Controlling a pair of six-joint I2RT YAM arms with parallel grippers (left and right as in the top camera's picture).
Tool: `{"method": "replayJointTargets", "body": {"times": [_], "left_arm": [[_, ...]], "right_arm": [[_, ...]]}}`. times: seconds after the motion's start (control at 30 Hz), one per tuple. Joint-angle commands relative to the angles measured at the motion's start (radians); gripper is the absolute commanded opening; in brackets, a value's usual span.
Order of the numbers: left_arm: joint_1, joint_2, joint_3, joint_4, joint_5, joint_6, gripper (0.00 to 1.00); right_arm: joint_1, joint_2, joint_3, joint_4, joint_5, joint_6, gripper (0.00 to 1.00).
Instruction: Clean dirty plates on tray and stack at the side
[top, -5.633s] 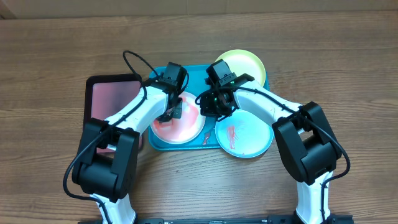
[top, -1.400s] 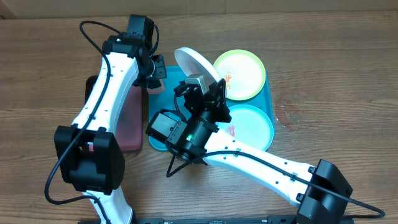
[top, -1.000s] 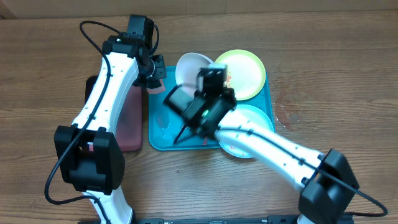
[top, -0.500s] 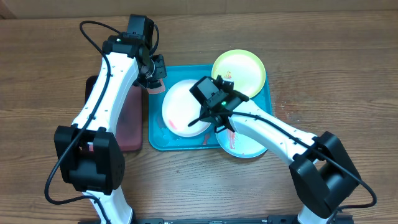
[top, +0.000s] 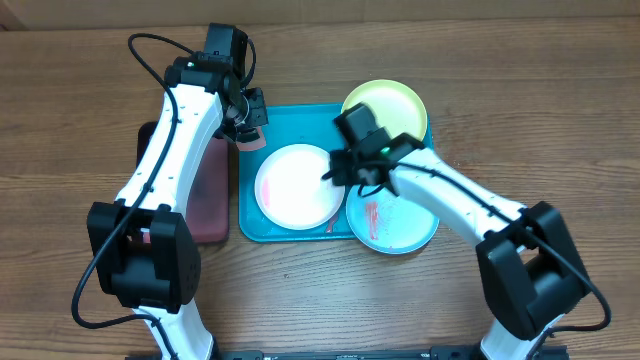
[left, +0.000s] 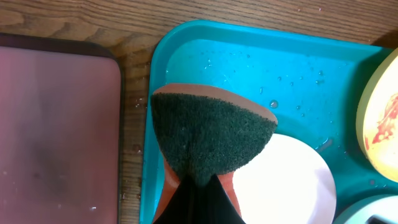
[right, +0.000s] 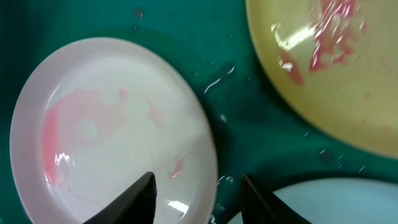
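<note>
On tray (top: 300, 120), smeared white plate (top: 295, 187)

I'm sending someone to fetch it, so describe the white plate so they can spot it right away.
Find the turquoise tray in the middle of the wooden table. The white plate lies flat in its left half. It alone is white with faint pink smears; the yellow-green plate and pale blue plate sit to its right.

Three smeared plates (top: 294, 186) on turquoise tray (top: 300, 125)
</note>
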Motion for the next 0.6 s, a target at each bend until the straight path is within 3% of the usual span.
{"method": "replayJointTargets", "body": {"times": [0.0, 0.57], "left_arm": [[-0.008, 0.011, 0.012, 0.001, 0.008, -0.01, 0.04], [-0.008, 0.011, 0.012, -0.007, 0.008, -0.01, 0.04]], "right_arm": [[-0.048, -0.002, 0.012, 0.031, -0.052, -0.129, 0.42], [-0.046, 0.119, 0.012, 0.059, -0.122, -0.069, 0.32]]}}
